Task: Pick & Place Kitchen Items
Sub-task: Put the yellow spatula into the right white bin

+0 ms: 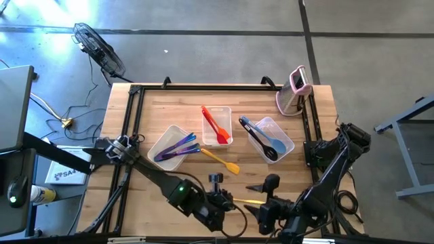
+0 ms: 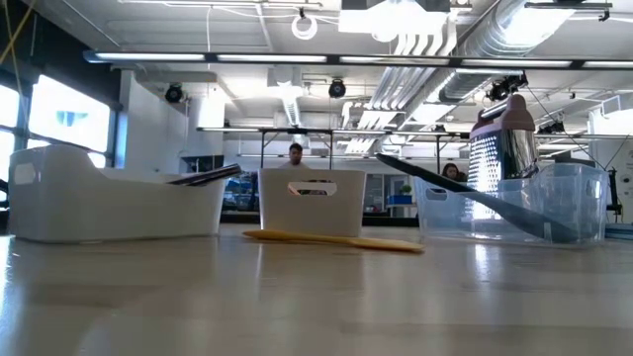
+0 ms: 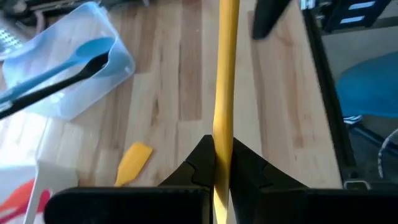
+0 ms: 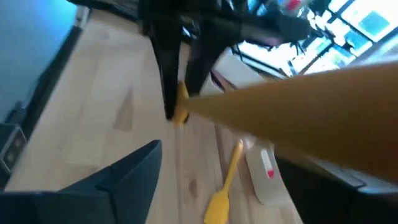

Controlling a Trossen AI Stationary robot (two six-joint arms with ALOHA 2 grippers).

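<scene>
My left gripper is near the table's front edge, shut on a slim yellow utensil. The utensil runs from it toward my right gripper. My right gripper is open; one of its fingers shows below the utensil and one beside its far part. I cannot tell whether they touch it. An orange-yellow spatula lies flat on the table. Three clear tubs hold purple and blue, red, and blue and black utensils. My left gripper pinches the yellow utensil's handle between its two fingers, close to one end. The fingers come from above, pointing down. The handle sticks out level toward the table's right and looks clear of the table.
An upright pink-and-white grater stands at the far right corner. The three tubs sit across the table's middle. A black frame edges the table. Bare wood lies between the tubs and the grippers. People show in the room behind.
</scene>
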